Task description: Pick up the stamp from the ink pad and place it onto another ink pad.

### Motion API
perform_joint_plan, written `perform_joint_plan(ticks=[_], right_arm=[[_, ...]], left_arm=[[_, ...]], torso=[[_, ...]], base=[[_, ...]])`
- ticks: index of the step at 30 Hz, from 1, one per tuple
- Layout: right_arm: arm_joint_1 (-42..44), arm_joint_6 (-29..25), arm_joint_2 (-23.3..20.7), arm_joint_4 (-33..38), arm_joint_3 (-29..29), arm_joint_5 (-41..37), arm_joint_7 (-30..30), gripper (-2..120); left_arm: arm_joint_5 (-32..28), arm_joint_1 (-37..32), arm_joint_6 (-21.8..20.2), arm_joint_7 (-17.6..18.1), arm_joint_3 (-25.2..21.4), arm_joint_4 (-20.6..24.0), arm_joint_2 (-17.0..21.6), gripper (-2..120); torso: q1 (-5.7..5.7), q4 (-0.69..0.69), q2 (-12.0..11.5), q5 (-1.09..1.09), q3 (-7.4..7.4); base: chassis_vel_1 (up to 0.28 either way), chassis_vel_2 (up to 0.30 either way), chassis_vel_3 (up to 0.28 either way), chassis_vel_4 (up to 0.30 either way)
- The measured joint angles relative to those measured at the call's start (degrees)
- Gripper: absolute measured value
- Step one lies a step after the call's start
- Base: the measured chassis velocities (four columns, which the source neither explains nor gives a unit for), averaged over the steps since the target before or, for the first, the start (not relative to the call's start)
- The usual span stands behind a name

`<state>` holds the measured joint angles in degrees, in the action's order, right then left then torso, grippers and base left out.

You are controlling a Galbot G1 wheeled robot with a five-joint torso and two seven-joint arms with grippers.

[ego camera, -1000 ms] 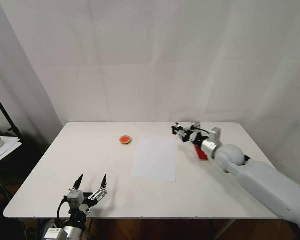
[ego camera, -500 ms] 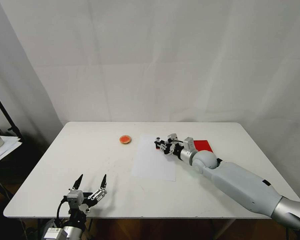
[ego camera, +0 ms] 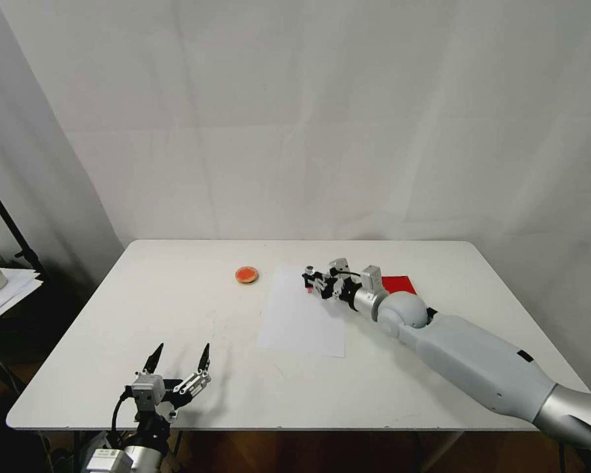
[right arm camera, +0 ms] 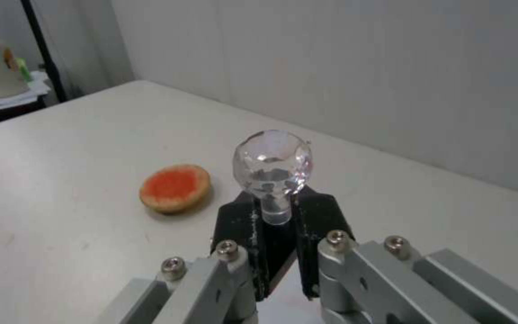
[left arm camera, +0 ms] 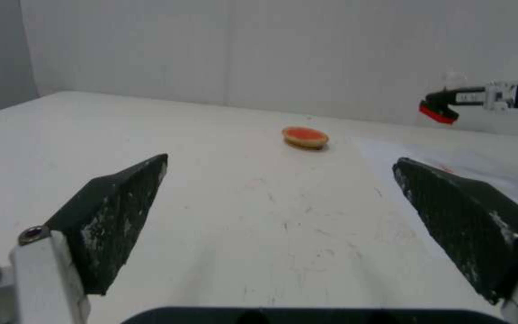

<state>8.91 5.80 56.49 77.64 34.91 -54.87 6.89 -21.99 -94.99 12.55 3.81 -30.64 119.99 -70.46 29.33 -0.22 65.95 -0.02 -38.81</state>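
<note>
My right gripper (right arm camera: pixel 271 252) squeezes stamp (right arm camera: pixel 273 171) by thin neck under glassy ball, up over paper (ego camera: pixel 302 318), between red pad (ego camera: pixel 398 284) and round pad (ego camera: pixel 246 274). Stamp looks tiny, light, hard; ball looks slippery. Left gripper (ego camera: pixel 177 360) wide open, holds nothing, near table's (ego camera: pixel 144 295) front edge.

The right gripper (ego camera: pixel 310 282), closed on the stamp (ego camera: pixel 309 272), has been carried leftward across the head view, from over the red ink pad (ego camera: pixel 398 284) right of centre to above the upper middle of the paper sheet (ego camera: pixel 302 320), nearer the round ink pad (ego camera: pixel 246 274). The red pad, largely covered a second ago, is now partly exposed.
</note>
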Motion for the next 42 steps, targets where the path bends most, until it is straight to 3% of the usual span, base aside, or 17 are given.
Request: perform_joint_plan(ticks=[5, 9, 15, 42], right_arm=[[-5.0, -0.1, 5.9, -4.0, 3.4, -0.8, 0.4, 9], [-6.1, -0.4, 13.9, -12.4, 4.2, 0.0, 0.7, 9], [-5.7, -1.1, 21.1, -21.5, 4.2, 2.0, 1.5, 9], [-4.0, -1.3, 24.2, -24.5, 3.5, 3.6, 1.7, 9]], left_arm=[[0.0, 0.0, 0.0, 0.0, 0.0, 0.0, 0.0, 100], [0.0, 0.0, 0.0, 0.0, 0.0, 0.0, 0.0, 100], [0.0, 0.0, 0.0, 0.0, 0.0, 0.0, 0.0, 100], [0.0, 0.0, 0.0, 0.0, 0.0, 0.0, 0.0, 100]], torso=[[0.00, 0.02, 0.0, -0.02, 0.00], [0.01, 0.02, 0.0, -0.02, 0.00], [0.00, 0.02, 0.0, -0.01, 0.00], [0.00, 0.01, 0.0, 0.01, 0.00]], base=[[0.000, 0.000, 0.000, 0.000], [0.000, 0.000, 0.000, 0.000], [0.000, 0.000, 0.000, 0.000], [0.000, 0.000, 0.000, 0.000]])
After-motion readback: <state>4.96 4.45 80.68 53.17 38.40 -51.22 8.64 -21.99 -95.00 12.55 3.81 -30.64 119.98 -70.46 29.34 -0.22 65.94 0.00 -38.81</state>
